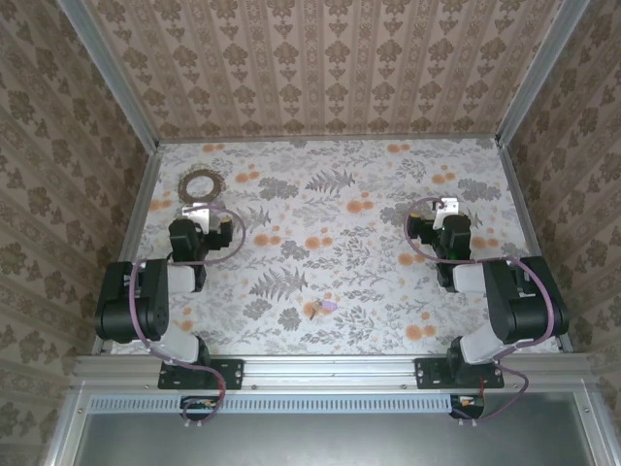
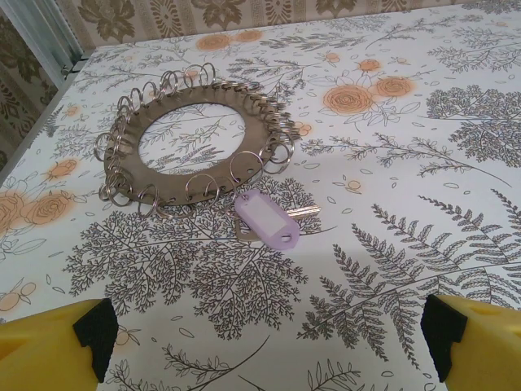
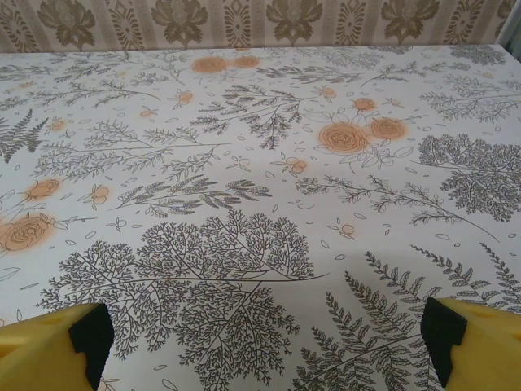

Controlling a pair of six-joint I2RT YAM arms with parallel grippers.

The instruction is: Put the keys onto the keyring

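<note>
Yellow fingers [image 2: 57,338] with black pads sit at the bottom corners of the left wrist view, spread wide with bare cloth between them, so the left gripper [image 2: 269,334] is fully parted and grips nothing. Just beyond it lies the keyring [image 2: 175,183], a flat brown-grey band lying level on the flowered table [image 1: 388,194] in the far-left corner, close to the metal frame. Many small wire loops [image 2: 175,80] are threaded all round its outer rim, and its hollow centre holds nothing but printed cloth. A purple-tagged key [image 2: 264,218] lies flat against the ring's near edge; the tag's long axis runs from the ring outward toward the near right, and a metal blade pokes out from under it, pointing right. Whether the tag is hooked into a loop cannot be told. From above, the loose keys [image 1: 320,308], a tiny purple and tan cluster, rest near the middle of the table's front edge, between the two arms and well apart from the ring; their direction is too small to read. On the right side, the right gripper [image 3: 260,334] hangs over plain cloth, its fingers [image 3: 49,342] likewise wide apart and holding nothing.
</note>
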